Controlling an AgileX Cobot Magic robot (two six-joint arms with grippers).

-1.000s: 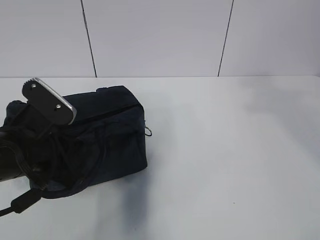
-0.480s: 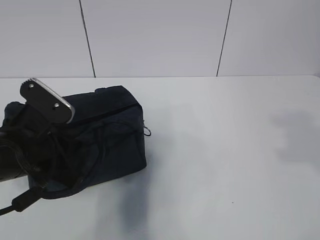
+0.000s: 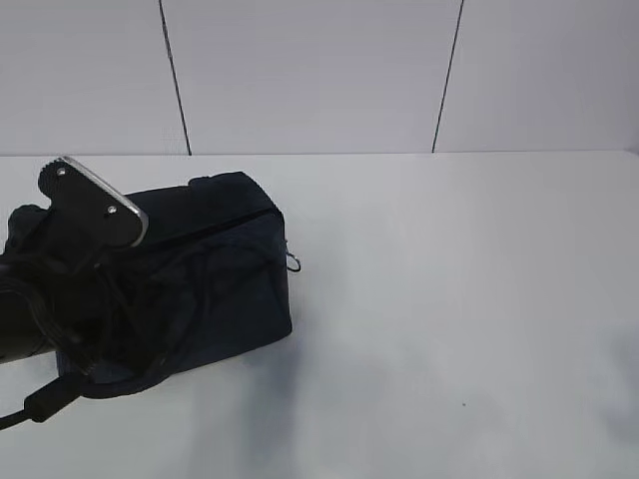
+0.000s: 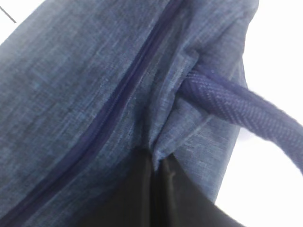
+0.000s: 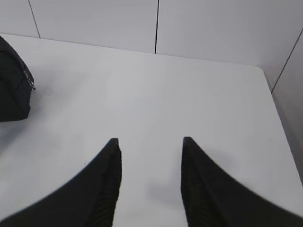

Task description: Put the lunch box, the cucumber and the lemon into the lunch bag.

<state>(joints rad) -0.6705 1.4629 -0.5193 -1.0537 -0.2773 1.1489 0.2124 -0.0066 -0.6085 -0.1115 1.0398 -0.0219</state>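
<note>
Boxy dark navy fabric lunch bag point(image 3: 200, 269) sits far left on the white bench point(image 3: 449, 299), zipper line running across its top. My left tool point(image 4: 156, 189) is pressed against its fabric by a handle; grip unclear. Right tool point(image 5: 150, 156) hangs open, empty.

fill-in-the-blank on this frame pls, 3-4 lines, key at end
1. The lunch bag lies on the ____ side of the table in the exterior view.
2. The right gripper hangs over bare table with its jaws ____.
3. The metal ring pull hangs at the bag's ____ end in the exterior view.
4. In the left wrist view, the zipper seam is ____.

Missing words: left; open; right; closed
</note>
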